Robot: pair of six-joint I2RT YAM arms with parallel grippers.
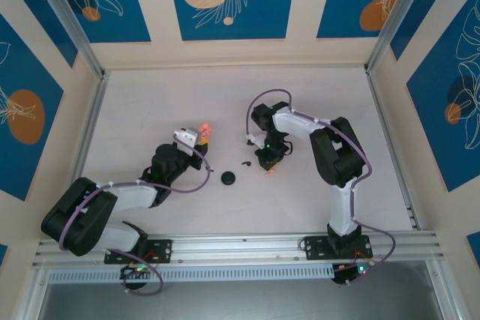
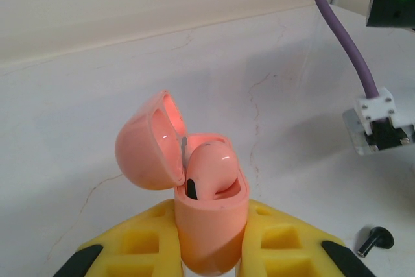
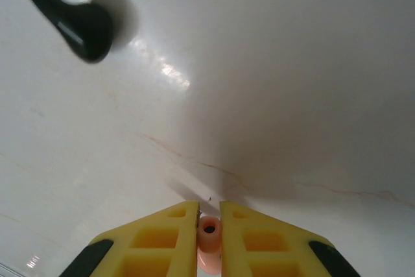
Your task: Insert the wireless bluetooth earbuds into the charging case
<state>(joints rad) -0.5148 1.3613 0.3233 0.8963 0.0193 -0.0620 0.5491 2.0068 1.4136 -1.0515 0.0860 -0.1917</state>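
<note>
Low, right gripper (image 3: 208,213) pinches pink bud (image 3: 209,230).

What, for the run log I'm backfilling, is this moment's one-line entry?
left tool shut on open charging case, one pink earbud seated | right tool shut on second pink earbud

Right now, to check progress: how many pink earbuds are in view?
2. One pink earbud sits in the open charging case that the left gripper holds; the other pink earbud is pinched between the right gripper's fingers. Others may be hidden.
</note>
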